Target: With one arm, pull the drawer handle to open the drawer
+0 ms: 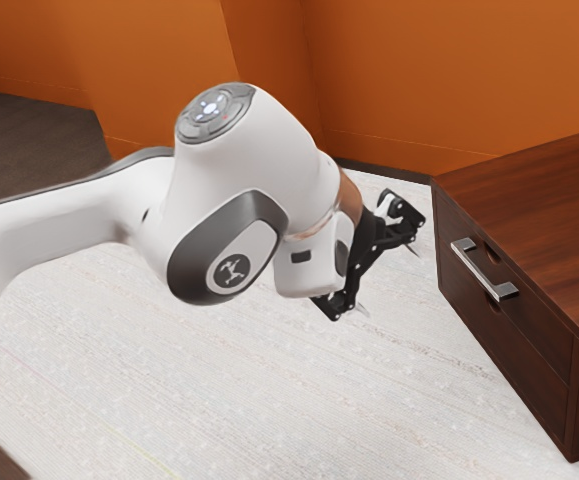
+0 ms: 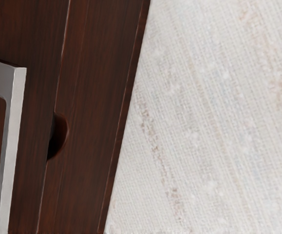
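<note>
A dark wooden cabinet (image 1: pixel 549 200) stands at the exterior view's right. Its upper drawer front (image 1: pixel 469 235) carries a silver bar handle (image 1: pixel 484 268) and looks flush with the cabinet. My black gripper (image 1: pixel 381 265) hangs open, a short gap away from the handle toward the exterior view's left, fingers spread wide with nothing between them. In the wrist view the handle (image 2: pixel 7 146) shows against the drawer front (image 2: pixel 92 97), with a round notch in the wood beside it.
The cabinet rests on a pale woven surface (image 1: pixel 269 400) that spreads beneath the arm. Orange walls (image 1: pixel 419 70) stand behind. My bulky white arm (image 1: pixel 239 200) comes in from the exterior view's left.
</note>
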Available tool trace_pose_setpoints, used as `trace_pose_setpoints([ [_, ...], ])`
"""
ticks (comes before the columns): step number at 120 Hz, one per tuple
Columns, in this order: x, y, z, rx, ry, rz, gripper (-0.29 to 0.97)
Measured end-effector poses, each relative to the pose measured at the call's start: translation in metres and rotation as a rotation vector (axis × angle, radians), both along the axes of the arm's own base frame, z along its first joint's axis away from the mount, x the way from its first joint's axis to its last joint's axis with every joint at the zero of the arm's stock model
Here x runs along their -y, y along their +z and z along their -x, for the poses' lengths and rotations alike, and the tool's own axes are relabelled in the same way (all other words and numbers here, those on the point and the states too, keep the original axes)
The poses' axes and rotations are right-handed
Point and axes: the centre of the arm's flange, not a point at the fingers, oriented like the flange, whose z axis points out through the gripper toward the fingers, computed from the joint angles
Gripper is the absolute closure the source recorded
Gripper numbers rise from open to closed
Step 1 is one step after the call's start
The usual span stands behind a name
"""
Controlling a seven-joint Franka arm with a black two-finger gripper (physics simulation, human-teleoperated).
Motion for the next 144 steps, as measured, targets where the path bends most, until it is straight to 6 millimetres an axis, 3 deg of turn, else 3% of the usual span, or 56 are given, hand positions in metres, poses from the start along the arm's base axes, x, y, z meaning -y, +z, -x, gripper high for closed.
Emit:
trace_pose_setpoints([
  [22, 0.004, -0.001, -0.02, 0.013, -0.036, 0.0, 0.0],
  [40, 0.009, -0.019, -0.031, 0.005, -0.061, 0.013, 0.0],
  [59, 0.015, -0.03, -0.029, 0.027, -0.083, 0.03, 0.0],
  [88, 0.017, -0.029, -0.025, 0.074, -0.093, 0.064, 0.0],
  [125, 0.001, -0.041, -0.04, 0.092, -0.072, 0.088, 0.0],
  [144, 0.009, -0.052, -0.045, 0.087, -0.087, 0.094, 0.0],
])
